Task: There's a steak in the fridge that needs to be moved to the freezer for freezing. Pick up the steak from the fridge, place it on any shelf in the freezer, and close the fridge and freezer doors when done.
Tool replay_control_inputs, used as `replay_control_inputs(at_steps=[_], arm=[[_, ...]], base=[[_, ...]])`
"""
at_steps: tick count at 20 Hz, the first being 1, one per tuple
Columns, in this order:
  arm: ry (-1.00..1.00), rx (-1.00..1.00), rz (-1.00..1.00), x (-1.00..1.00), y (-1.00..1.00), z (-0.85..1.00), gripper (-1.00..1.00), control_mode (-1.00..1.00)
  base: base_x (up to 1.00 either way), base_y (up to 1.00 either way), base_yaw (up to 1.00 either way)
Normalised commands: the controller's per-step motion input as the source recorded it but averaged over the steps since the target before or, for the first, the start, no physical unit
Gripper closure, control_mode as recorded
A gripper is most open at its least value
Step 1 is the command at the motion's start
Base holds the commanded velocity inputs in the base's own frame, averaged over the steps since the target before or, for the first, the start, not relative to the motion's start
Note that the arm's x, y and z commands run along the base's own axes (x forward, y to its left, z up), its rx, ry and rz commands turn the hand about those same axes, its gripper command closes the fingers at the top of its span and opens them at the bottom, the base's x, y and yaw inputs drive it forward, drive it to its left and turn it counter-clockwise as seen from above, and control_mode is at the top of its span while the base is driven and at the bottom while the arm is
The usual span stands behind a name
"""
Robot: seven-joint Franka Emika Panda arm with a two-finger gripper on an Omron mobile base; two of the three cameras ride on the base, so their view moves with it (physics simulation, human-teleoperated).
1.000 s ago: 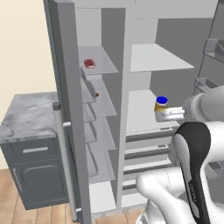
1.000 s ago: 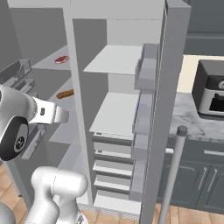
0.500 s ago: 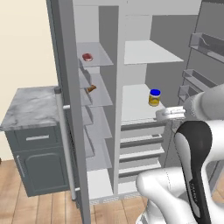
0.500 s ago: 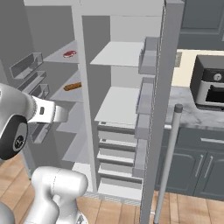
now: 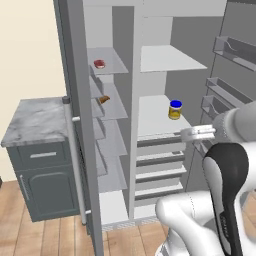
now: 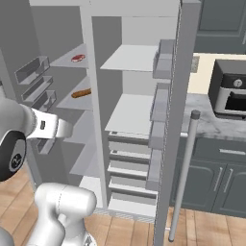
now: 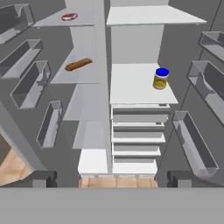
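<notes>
Gripper (image 7: 112, 177) nearest, jaws spread wide and released, nothing between them; both fingertips (image 7: 41, 178) sit well back from the unit, out in front over the wood floor (image 7: 13, 168). Lots of free air between claw and shelves.

Both doors swung fully open. Freezer door (image 5: 75, 125) edge stands close on the left in the left base view, its bar handle beside the grey cabinet (image 5: 37, 165). Fridge door (image 6: 175, 120) edge on the right in the right base view, bins along the inside.

Fridge (image 7: 140, 87): white shelves, drawers stacked below. Yellow blue-lidded jar (image 7: 160, 78) upright near the right front edge of the middle white shelf, rest of that shelf bare.

Freezer (image 7: 81, 78) narrower, glassy shelves. Orange-brown item (image 7: 78, 64) lies on the second shelf down. Steak (image 7: 69, 17) lies flat on the top glass shelf (image 7: 85, 18), probably toward the left rear, small at this range. Centre divider separates the two compartments.
</notes>
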Motion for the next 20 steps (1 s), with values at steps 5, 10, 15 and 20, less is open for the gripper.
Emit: replay_control_inputs(at_steps=[5,10,15,20], arm=[[-0.03,0.0,0.0,-0.23,-0.14,0.0,-1.0,-1.0],[-0.1,0.0,0.0,-0.61,-0.65,0.0,-1.0,-1.0],[-0.21,0.0,0.0,-0.57,-0.85,0.0,-1.0,-1.0],[-0.22,0.0,0.0,-0.06,-0.8,-0.16,-1.0,-1.0]], base=[[0.0,0.0,0.0],[0.0,0.0,0.0],[0.0,0.0,0.0],[0.0,0.0,0.0]])
